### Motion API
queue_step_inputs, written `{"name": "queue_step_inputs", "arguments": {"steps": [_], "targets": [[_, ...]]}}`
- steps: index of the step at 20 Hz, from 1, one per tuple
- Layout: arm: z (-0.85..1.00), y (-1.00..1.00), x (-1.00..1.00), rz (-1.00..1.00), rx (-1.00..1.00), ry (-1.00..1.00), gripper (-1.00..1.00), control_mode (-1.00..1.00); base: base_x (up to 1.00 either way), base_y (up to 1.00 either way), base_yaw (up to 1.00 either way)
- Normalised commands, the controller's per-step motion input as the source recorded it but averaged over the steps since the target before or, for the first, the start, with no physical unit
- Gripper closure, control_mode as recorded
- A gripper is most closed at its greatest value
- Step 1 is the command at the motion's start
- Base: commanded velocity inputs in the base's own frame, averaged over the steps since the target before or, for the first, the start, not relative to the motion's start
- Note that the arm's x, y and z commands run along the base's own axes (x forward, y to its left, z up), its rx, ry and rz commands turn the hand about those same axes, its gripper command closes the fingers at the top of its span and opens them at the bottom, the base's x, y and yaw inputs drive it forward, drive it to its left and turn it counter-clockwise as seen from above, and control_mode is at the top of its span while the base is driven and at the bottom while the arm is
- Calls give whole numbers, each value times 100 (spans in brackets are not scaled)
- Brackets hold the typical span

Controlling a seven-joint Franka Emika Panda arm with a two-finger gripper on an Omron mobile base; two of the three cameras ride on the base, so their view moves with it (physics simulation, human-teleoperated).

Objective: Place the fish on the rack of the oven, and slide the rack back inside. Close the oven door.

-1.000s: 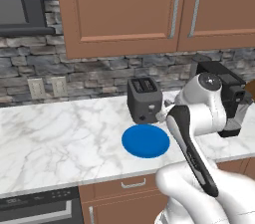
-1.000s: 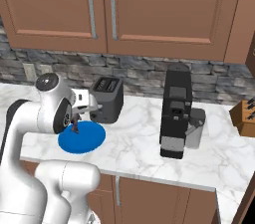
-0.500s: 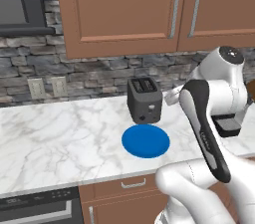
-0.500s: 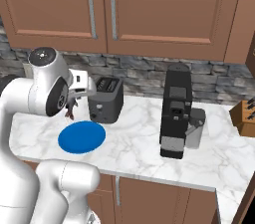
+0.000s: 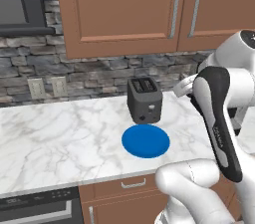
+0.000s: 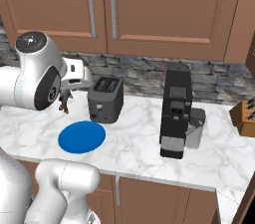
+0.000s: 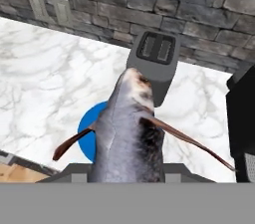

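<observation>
Gripper (image 7: pixel 127 170) is pinching the fish (image 7: pixel 128 133), so the pick is done as far as I can judge. In the hand view the fish runs straight out from between the fingertips toward 12 o'clock, long axis in line with the gripper, thin fins sticking out at roughly 4 and 8. From the right base view I see it as a small dark thing dangling (image 6: pixel 64 101) just under the wrist, hanging in the air above the counter (image 5: pixel 60 133) and clear of the plate (image 5: pixel 146 141).

What the next move turns on, I think: the fish points at the toaster (image 7: pixel 154 61) and the stone wall, and I can't spot the oven, its rack or its door from where the base sits. So the whole load has to swing or drive away before any placing happens.

Compared with a second ago: the arm has come up and pulled back. Back then the gripper was low, right over the plate, about 9 o'clock of the toaster in the right base view. Now it's higher, the plate is bare, and the coffee machine (image 6: pixel 175 113) hasn't budged.
</observation>
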Motion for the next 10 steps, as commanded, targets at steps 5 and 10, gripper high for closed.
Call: {"name": "queue_step_inputs", "arguments": {"steps": [5,10], "targets": [[22,-7,-42,7,0,-9,100,-100,0,0,0],[10,-2,-34,4,0,-9,100,-100,0,0,0]]}}
